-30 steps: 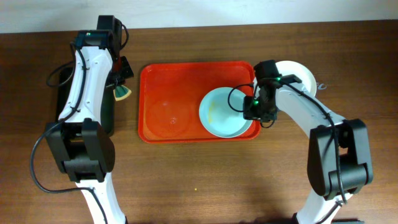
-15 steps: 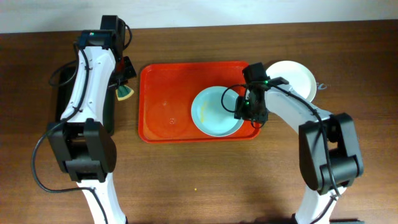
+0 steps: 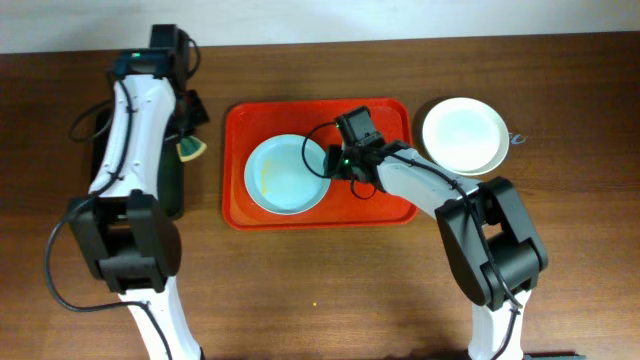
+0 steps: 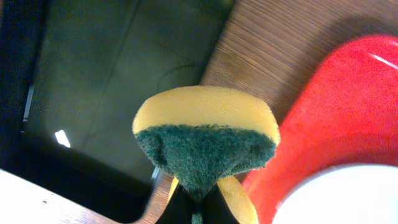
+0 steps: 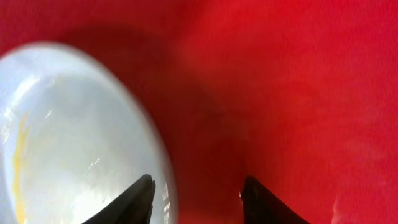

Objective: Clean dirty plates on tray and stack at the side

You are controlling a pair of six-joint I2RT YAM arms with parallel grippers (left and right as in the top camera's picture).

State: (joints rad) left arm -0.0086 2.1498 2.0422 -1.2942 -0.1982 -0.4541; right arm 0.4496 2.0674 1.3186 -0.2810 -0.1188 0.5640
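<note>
Overhead: bright, even light, with faint soft shadows on the table (image 3: 320,300). Left wrist: sponge (image 4: 205,134) crisp, background blurred, glare streak on the tray (image 4: 348,118) at two o'clock. Right wrist: everything soft, plate (image 5: 68,137) glinting at nine o'clock, dark shadow in the middle.

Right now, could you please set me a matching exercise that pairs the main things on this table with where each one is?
Things:
1. mint-blue plate
2. white plate
3. sponge
4. black tray

Places:
A. pinched in the left gripper
B. on the table, just right of the red tray
C. lying in the red tray, with a yellowish smear on it
D. at the table's left side, beneath the left arm

Pairs: 1-C, 2-B, 3-A, 4-D
</note>
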